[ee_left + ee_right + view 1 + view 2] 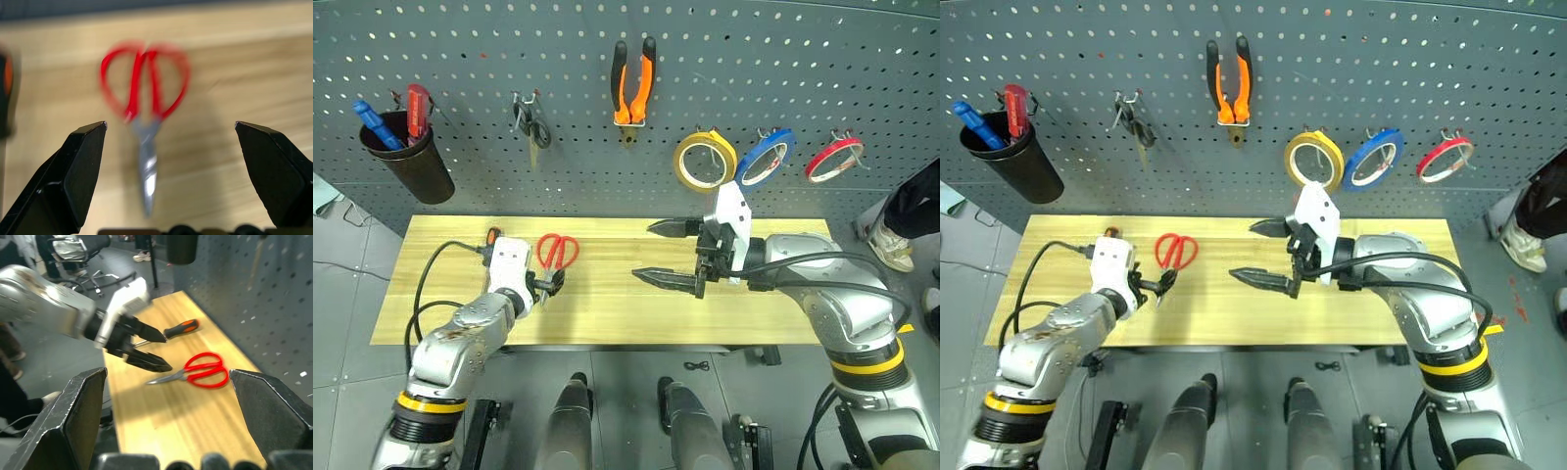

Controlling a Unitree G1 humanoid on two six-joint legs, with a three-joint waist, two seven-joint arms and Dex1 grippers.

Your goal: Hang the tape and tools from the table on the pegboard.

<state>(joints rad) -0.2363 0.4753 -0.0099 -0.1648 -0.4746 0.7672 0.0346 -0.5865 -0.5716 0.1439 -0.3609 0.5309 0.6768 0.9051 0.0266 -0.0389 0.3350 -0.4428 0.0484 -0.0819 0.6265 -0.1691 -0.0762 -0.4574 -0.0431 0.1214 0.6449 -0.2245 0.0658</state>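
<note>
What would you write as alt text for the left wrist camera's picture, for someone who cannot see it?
A pair of red-handled scissors lies flat on a light wooden tabletop, framed between the two black fingers of the robot's open left gripper, which is close above but not touching them. An orange-and-black handle shows at the picture's edge.

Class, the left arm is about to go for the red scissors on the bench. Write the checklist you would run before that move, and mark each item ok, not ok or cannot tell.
1. Left end effector open: ok, its fingers stand wide apart in the left wrist view.
2. Red scissors lined up between those fingers: ok, centred ahead of them.
3. Scissors lying free on the table: ok, flat, nothing on them; the screwdriver lies apart.
4. Right end effector out of the way: ok, open and empty, well to the side of the scissors.
5. Free hook on the pegboard for the scissors: cannot tell.
6. Pliers and red tape already hung: ok.
</note>
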